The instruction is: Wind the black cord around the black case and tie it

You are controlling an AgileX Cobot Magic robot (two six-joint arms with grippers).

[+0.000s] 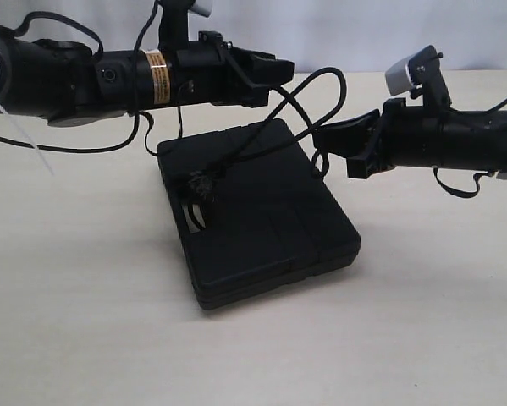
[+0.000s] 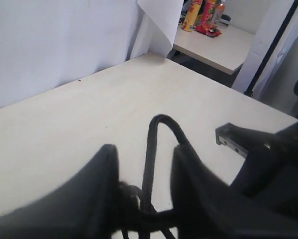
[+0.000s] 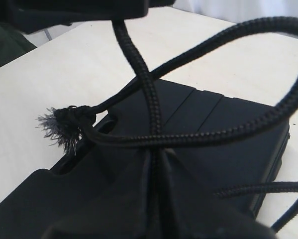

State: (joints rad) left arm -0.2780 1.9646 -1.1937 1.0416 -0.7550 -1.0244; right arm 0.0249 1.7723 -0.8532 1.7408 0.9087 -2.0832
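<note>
Two robot arms work the black cord (image 3: 149, 89) above the black case (image 1: 270, 224), which lies flat on the table (image 1: 84, 304). The right pincer (image 3: 153, 158) is clamped tight on the cord. The left pincer (image 2: 145, 154) stands part-way open, with a raised strand between its fingers that is not visibly pinched. The cord's frayed knot (image 3: 59, 125) hangs above the case's top. To tie well, the left pincer should probably close squarely on that strand before either arm pulls, keeping the loop taut.
</note>
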